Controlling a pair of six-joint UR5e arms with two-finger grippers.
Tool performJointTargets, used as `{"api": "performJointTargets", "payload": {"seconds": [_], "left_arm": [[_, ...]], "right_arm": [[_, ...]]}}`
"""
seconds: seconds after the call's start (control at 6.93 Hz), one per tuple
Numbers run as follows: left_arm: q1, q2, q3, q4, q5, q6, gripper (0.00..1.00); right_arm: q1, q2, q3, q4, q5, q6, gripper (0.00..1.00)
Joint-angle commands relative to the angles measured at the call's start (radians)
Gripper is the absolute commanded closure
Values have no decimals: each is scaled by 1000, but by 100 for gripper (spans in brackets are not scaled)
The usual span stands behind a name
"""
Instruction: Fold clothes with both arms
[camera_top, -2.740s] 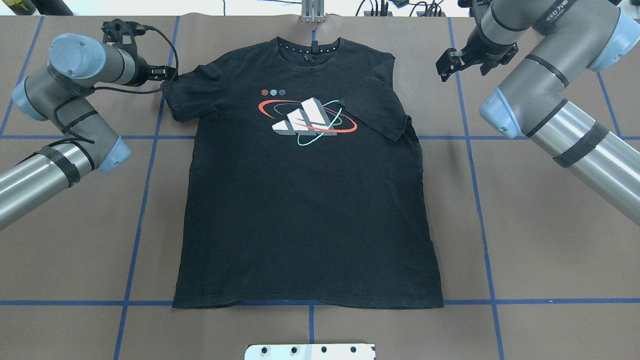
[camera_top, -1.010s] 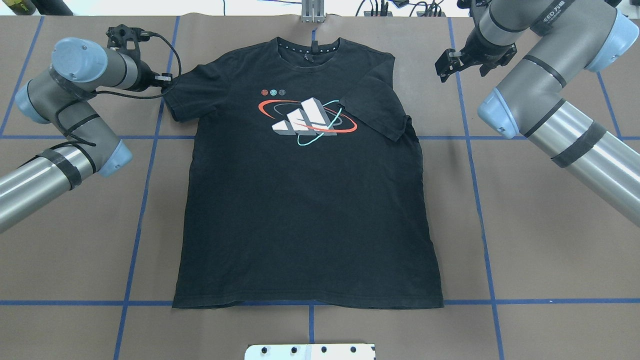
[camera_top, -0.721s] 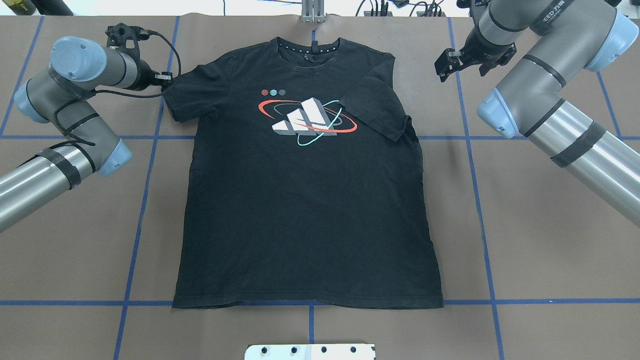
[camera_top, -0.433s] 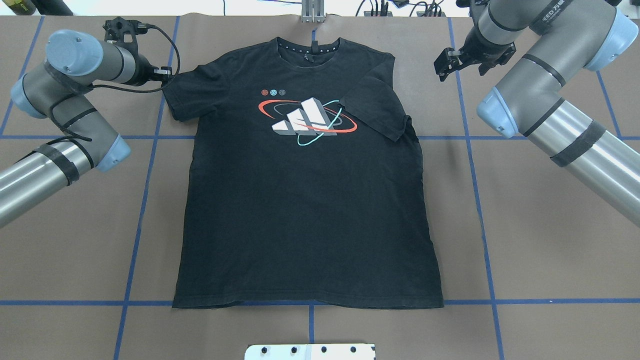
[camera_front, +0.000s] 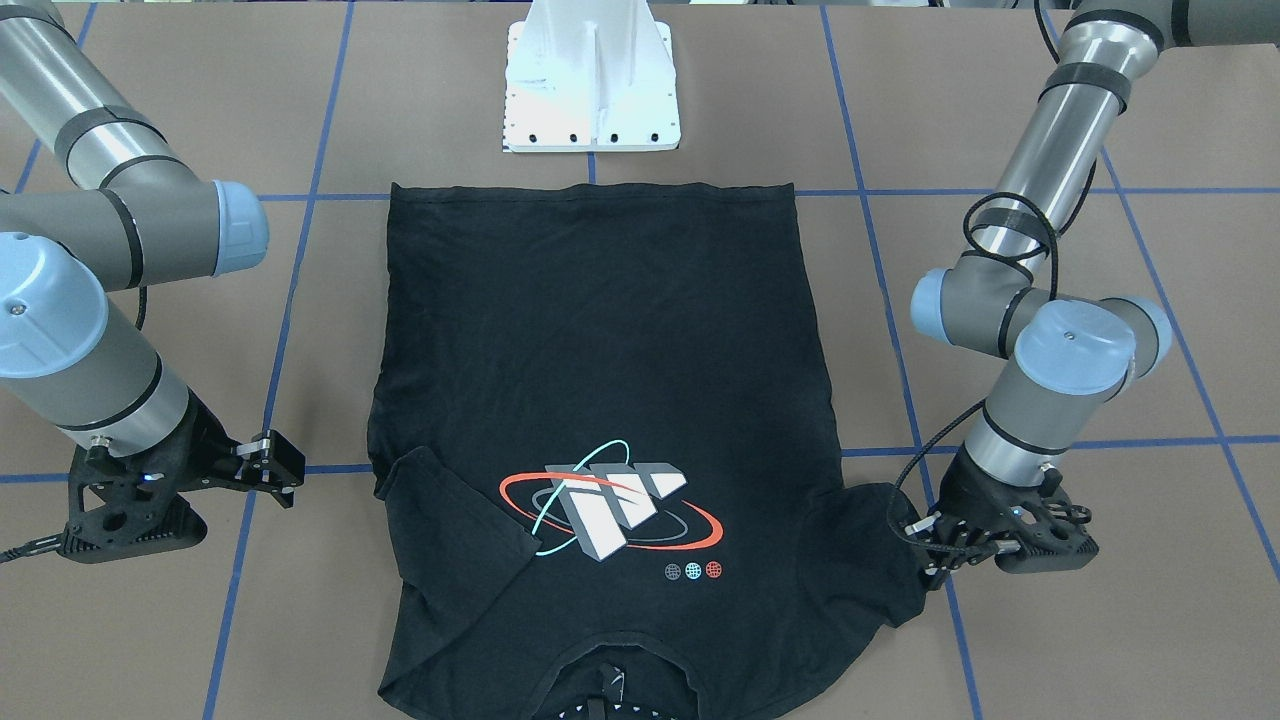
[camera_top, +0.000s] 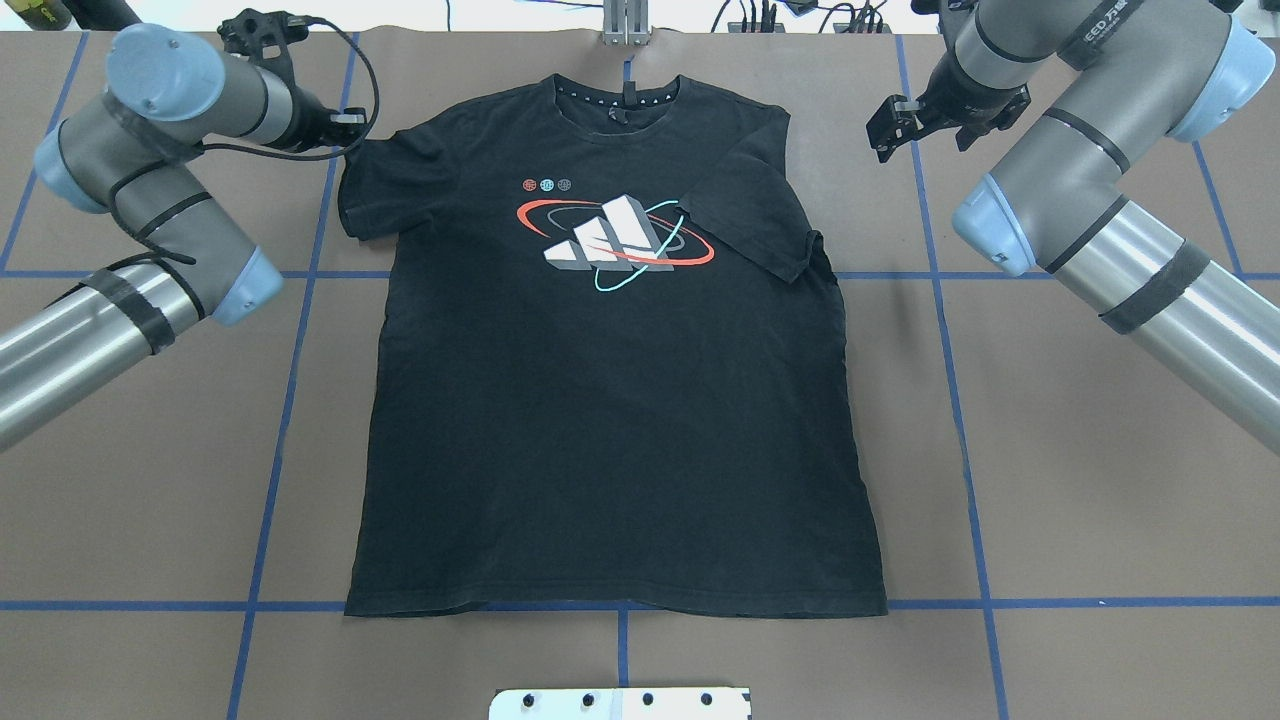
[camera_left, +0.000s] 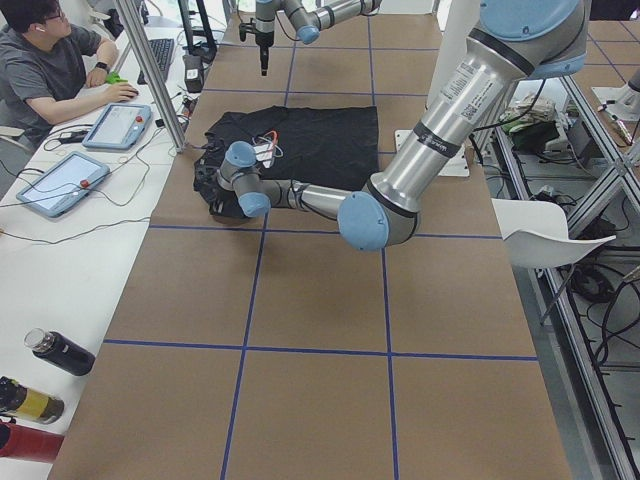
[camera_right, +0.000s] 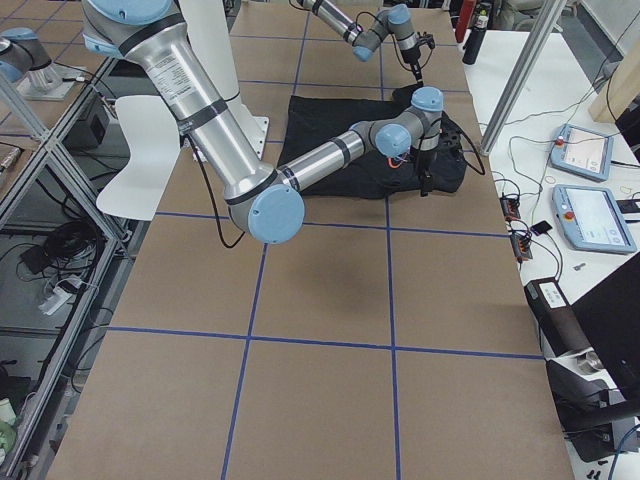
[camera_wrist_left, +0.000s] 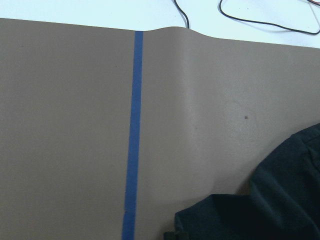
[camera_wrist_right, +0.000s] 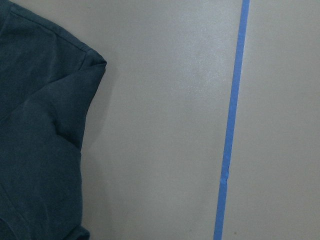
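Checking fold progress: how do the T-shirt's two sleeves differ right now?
The left-side sleeve lies spread outward; the right-side sleeve is folded in over the chest, reaching the graphic. The left hand is at the left-side sleeve's edge; the right hand hangs apart from the right-side sleeve. Both are black and short.

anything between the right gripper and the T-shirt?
No object. In the overhead view only bare brown table cover separates the right gripper from the T-shirt. The right wrist view shows the same, plus a blue tape line.
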Motion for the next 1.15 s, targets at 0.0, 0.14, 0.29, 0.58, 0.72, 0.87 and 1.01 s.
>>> {"api": "performJointTargets", "payload": {"seconds": [0.0,0.14,0.29,0.58,0.72,0.87,1.01], "left_arm": [[79,-98,-8,113,6,-154,100],[96,-161,31,142,8,-196,100],[116,-235,113,151,26,-256,100],[129,-261,143,147,77,-299,100],[129,-263,149,145,80,-305,100],[129,-263,148,144,78,-304,100],[127,-257,142,135,75,-290,17]], "right_arm": [[-2,-1,1,0,0,2,0],[-4,0,-1,0,0,2,0],[-6,-1,-1,0,0,2,0],[-10,-1,-1,0,0,2,0],[-10,-1,-1,0,0,2,0],[-12,-1,-1,0,-2,2,0],[-12,-1,-1,0,-2,2,0]]}}
